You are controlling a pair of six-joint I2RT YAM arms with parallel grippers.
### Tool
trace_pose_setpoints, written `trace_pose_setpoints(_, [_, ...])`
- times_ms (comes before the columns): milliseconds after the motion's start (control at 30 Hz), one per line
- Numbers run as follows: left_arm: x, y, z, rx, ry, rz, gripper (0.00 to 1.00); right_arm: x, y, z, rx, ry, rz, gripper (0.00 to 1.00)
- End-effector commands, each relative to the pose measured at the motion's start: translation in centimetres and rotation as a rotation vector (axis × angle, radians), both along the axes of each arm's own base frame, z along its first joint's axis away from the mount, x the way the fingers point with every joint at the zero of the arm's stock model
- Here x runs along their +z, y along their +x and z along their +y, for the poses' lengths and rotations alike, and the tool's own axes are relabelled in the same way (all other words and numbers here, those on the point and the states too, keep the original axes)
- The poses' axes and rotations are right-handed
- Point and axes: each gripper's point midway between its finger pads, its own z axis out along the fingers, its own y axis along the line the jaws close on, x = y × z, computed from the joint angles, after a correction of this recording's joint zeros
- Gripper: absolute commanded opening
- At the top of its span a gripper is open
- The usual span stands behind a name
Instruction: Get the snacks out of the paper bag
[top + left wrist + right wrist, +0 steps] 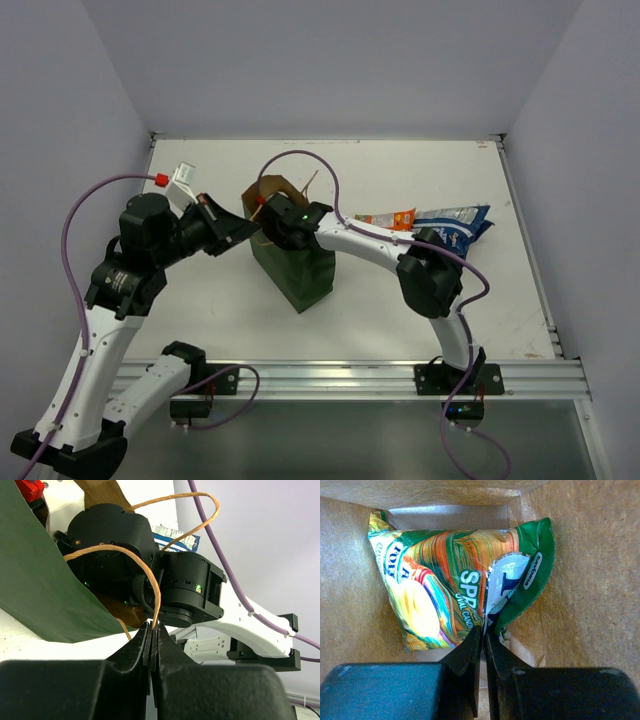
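Inside the bag [300,278] at frame centre, the right gripper [483,635] pinches the lower edge of a green packet [440,585] lettered "SPR". The left gripper [152,635] is clamped tight on a handle [145,570].

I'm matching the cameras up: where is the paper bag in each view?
Top external: paper bag centre, between the arms.
Left wrist: green wall at left; left gripper pinches its handle.
Right wrist: brown inside fills the frame around the green packet.
Shared landmark: right arm's black wrist, top and left-wrist views.
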Motion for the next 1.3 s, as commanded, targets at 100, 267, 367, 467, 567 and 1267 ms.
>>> trace_pose_setpoints(100, [0.1, -0.2, 0.1, 0.004, -0.009, -0.003, 0.0, 0.7, -0.6, -0.5, -0.004, 0.011, 0.003, 0.03])
trace_pose_setpoints(267, [-0.4, 0.0, 0.2, 0.007, 0.0, 0.005, 0.0, 1.3, -1.3, -0.6, -0.01, 0.021, 0.001, 0.0])
trace_pose_setpoints(367, [-0.7, 0.1, 0.2, 0.009, 0.006, 0.013, 0.0, 2.4, -1.8, -0.6, -0.009, 0.039, -0.011, 0.0])
trace_pose_setpoints(467, [-0.8, 0.2, 0.2, 0.009, 0.011, 0.013, 0.0, 3.8, -2.4, -0.3, -0.009, 0.063, -0.026, 0.0])
trace_pose_setpoints(567, [-0.9, 0.2, 0.2, 0.009, 0.012, 0.012, 0.0, 5.4, -2.9, 0.0, -0.005, 0.086, -0.042, 0.0])
trace_pose_setpoints(1267, [-1.9, -0.8, 0.9, 0.016, 0.05, -0.003, 0.0, 14.9, -2.3, -0.4, -0.044, 0.149, -0.139, 0.0])
